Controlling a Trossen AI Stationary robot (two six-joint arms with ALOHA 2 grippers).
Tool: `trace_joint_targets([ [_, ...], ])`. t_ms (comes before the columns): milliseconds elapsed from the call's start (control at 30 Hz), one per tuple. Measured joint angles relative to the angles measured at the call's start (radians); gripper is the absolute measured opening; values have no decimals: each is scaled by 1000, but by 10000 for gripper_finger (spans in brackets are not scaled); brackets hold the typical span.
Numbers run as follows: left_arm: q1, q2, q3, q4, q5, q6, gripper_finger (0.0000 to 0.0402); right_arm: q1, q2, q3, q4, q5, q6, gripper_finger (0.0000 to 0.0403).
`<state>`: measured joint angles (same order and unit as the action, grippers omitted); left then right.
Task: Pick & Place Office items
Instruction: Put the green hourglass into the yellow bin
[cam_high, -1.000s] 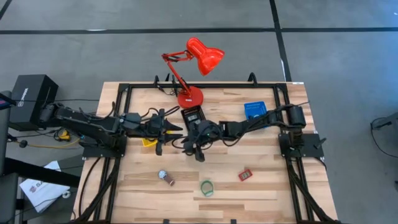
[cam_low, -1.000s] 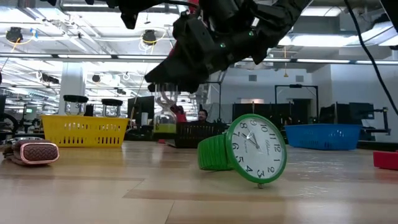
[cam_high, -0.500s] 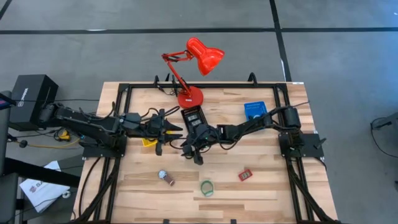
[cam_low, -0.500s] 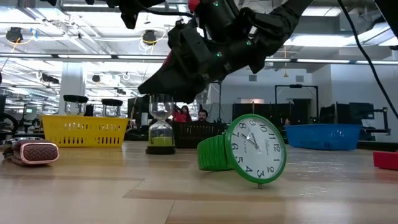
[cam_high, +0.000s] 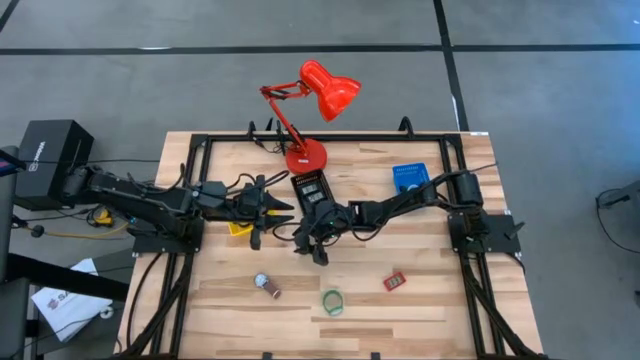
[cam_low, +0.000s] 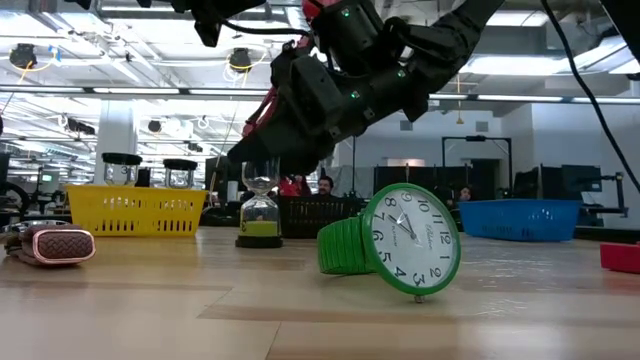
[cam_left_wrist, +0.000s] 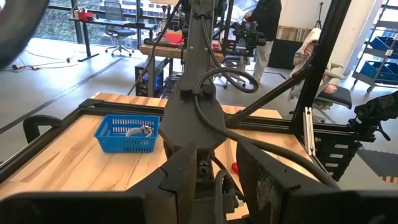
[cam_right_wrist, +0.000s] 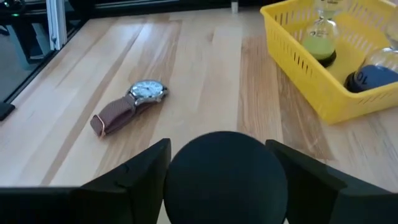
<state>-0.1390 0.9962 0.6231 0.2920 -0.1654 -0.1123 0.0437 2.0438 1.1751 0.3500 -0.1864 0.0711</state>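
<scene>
Hourglass (cam_low: 259, 205) upright between right jaws, unclamped.

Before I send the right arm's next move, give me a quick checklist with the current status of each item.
1. Hourglass standing upright on the table: ok.
2. Right gripper clear of the hourglass's top: cannot tell.
3. Left gripper clear of the right arm: ok, it sits well above the right gripper.
4. Green watch lying free, ready to pick: ok.
5. Brown-strap watch lying free on the table: ok.
</scene>
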Motion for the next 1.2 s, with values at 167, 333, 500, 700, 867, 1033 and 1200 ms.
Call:
trace_joint_targets([
  [167,0,0,-1,0,0,0,110,0,-4,0,-3,0,0,252],
  [333,0,0,-12,-2,1,0,111,-2,-52,2,-58,0,-2,252],
  [500,0,0,-12,2,1,0,111,-2,-141,2,-154,0,-2,253],
  [700,0,0,-12,1,2,0,110,-12,-338,2,-446,1,0,253],
  [867,0,0,-13,-1,6,0,110,-22,-538,2,-779,3,46,253],
  [1033,-21,35,-15,-4,8,0,110,25,-703,-121,-820,28,11,253],
  [1200,-50,92,-14,7,8,-9,110,90,-843,-368,-659,30,7,253],
])
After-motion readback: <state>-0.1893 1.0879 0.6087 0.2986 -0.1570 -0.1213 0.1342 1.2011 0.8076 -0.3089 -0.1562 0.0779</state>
